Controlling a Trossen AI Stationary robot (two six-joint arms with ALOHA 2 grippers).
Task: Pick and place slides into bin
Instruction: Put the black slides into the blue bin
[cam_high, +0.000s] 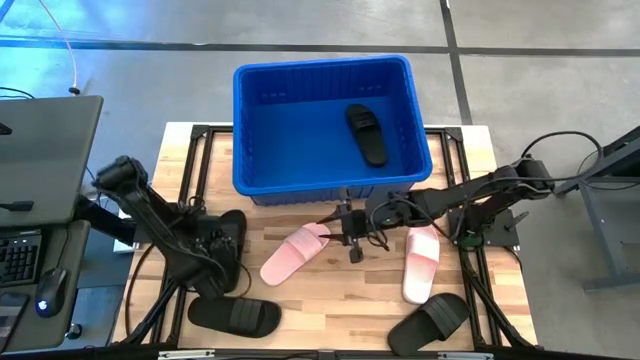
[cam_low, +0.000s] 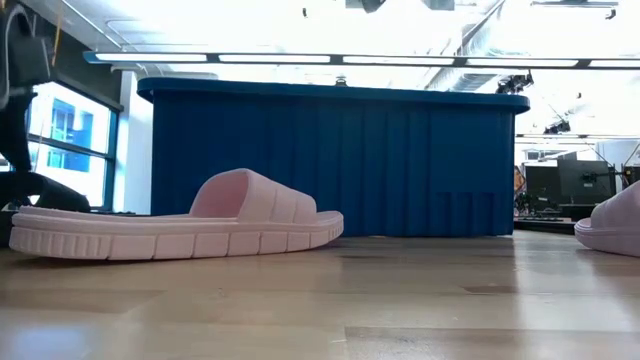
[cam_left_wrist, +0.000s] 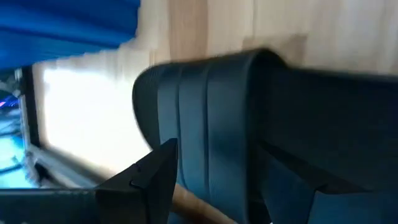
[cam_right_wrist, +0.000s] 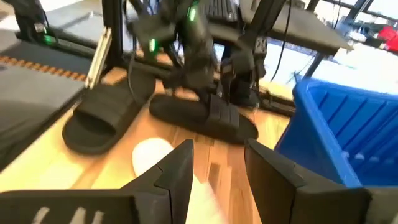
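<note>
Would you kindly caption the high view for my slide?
One black slide lies in the blue bin; the right gripper hovers by a pink slide.

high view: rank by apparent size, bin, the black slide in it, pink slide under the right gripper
1. Bin, by far the largest.
2. Pink slide under the right gripper.
3. Black slide in the bin; it looks slightly smaller than the pink one, too close to rank firmly.

A wooden table (cam_high: 340, 300) was seen carrying the bin (cam_high: 330, 185) at its far middle. Two pink slides were laid on the boards: one (cam_high: 295, 253) near the centre, one (cam_high: 421, 263) to the right. Black slides were laid at the left (cam_high: 228, 240), near left (cam_high: 235, 316) and near right (cam_high: 430, 322).
</note>
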